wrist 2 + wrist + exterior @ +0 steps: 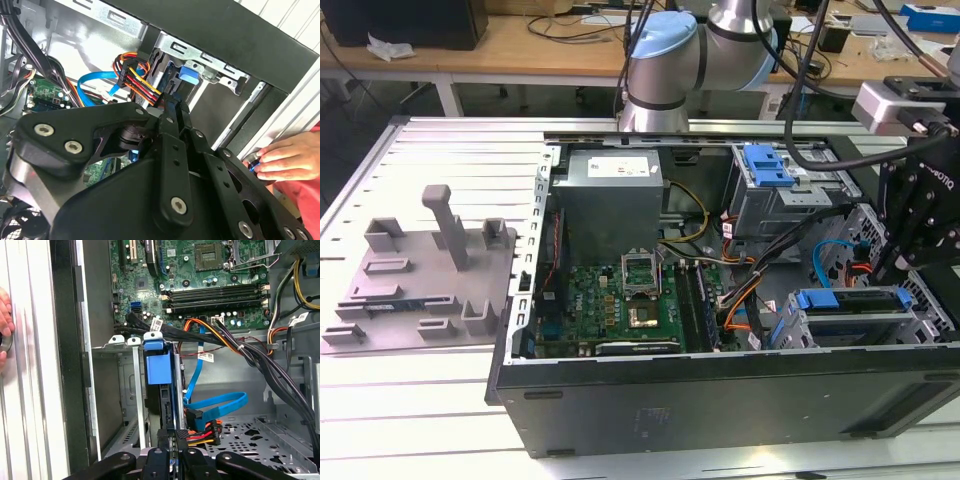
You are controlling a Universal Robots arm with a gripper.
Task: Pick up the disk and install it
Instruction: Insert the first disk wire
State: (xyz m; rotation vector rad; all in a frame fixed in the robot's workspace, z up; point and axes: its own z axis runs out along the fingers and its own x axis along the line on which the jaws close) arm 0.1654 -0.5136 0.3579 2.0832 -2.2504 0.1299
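Observation:
The disk, a flat drive in a bright blue carrier, stands on edge inside the metal drive cage at the corner of the open computer case. In the exterior view the disk lies in the cage on that view's right. My gripper hangs right at the disk's cable end, its black fingers drawn together. The tips sit against the drive's edge beside the red, yellow and black power cable. The drive's edge is held between them. The gripper body is above the cage.
Blue data cables and black wire bundles cross beside the cage. The motherboard, the grey power supply and a second blue-latched bay fill the case. A person's hand rests outside the case wall. A grey fixture lies on the table.

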